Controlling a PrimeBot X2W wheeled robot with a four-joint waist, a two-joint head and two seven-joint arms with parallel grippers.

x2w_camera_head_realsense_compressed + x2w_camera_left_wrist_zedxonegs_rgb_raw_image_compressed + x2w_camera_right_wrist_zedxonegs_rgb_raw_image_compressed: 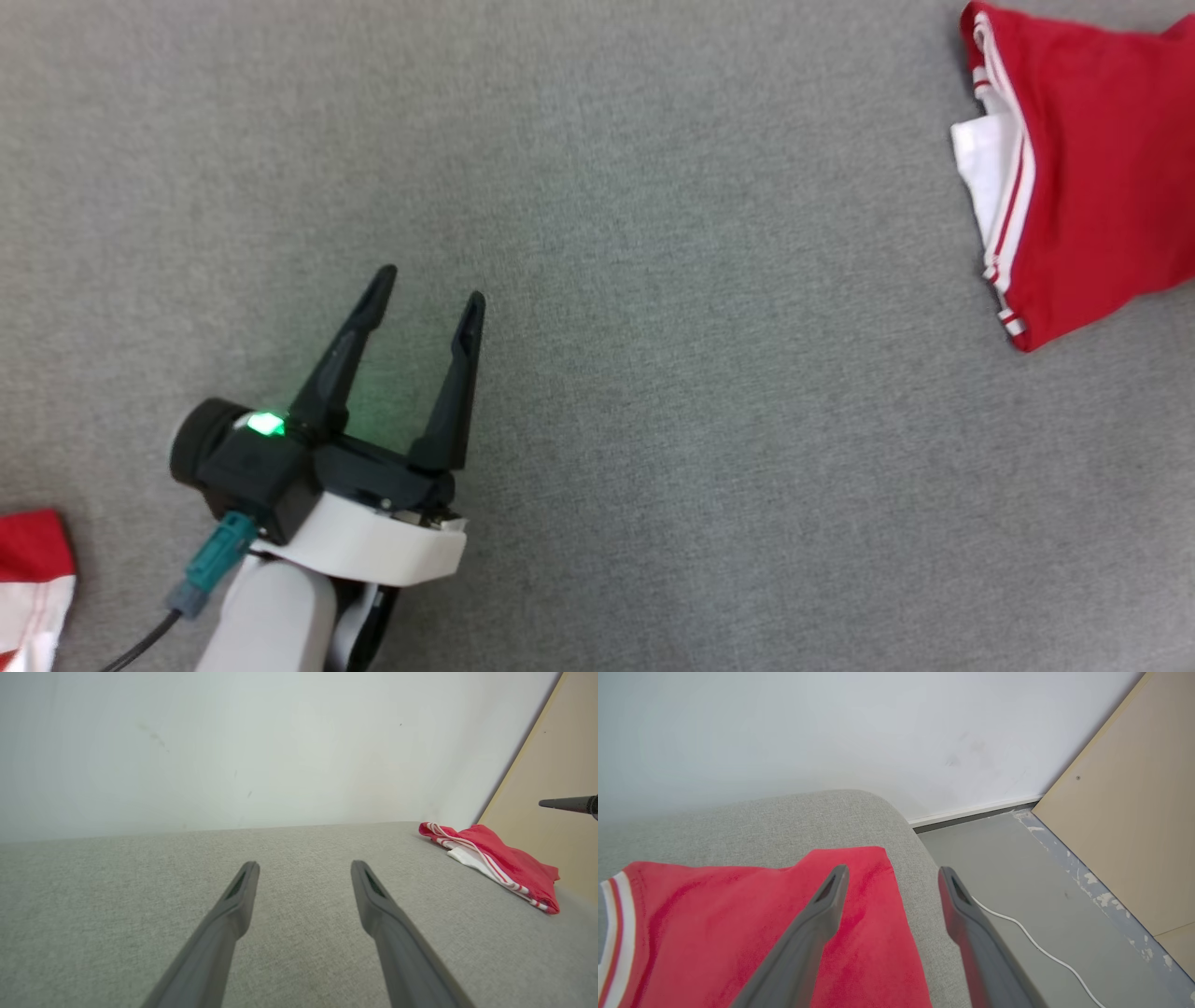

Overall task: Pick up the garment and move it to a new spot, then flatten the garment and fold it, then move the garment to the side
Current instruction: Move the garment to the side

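The folded red garment (1092, 168), trimmed in white, lies at the rounded corner of the grey-clothed desk (653, 467). The right claw (893, 869) hangs just above the garment, released and empty, with one finger over the red cloth and the other past the garment's edge. The left claw (431, 285), also released and empty, is well apart from the garment, over bare desk.

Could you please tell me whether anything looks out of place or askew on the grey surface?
Mildly: the folded red garment sits skewed near the rounded corner of the grey surface, with a white inner layer poking out unevenly along one side. A second red-and-white cloth intrudes at the head view's lower left. Nothing looks spilled or torn.
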